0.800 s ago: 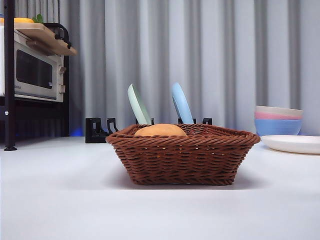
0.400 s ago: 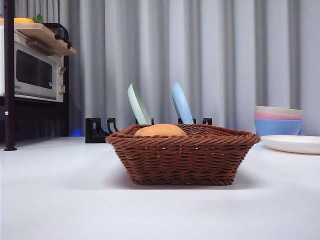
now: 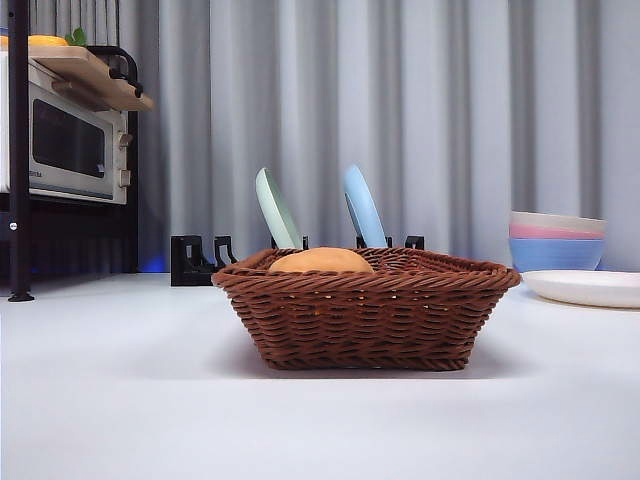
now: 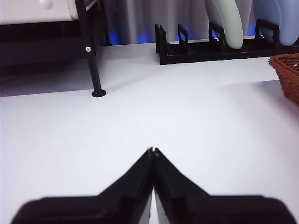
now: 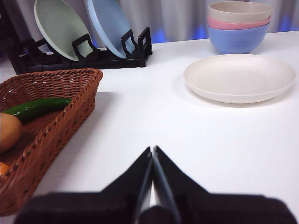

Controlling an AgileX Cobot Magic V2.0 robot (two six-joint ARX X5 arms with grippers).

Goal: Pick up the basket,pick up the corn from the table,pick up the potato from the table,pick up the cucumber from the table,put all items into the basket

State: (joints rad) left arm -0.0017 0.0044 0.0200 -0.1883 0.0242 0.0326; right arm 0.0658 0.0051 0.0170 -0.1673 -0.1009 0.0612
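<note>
My left gripper (image 4: 153, 151): jaws pressed together, empty, parked over bare table so the basket stays clear.
My right gripper (image 5: 153, 150): closed, empty, beside the basket.
Dark-brown woven wicker basket (image 3: 365, 310): frame centre, holding smooth tan potato (image 3: 320, 261), glossy green cucumber (image 5: 37, 107).
Orange corn (image 5: 3, 169): sliver at lower left, inside.
Change: none from earlier frames.

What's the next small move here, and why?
Probably none beyond holding both arms parked. The basket already holds the cucumber and the potato, and an orange sliver at the right wrist view's edge may be the corn. The left gripper and right gripper are shut, empty, over bare table. At most, confirm the corn.
</note>
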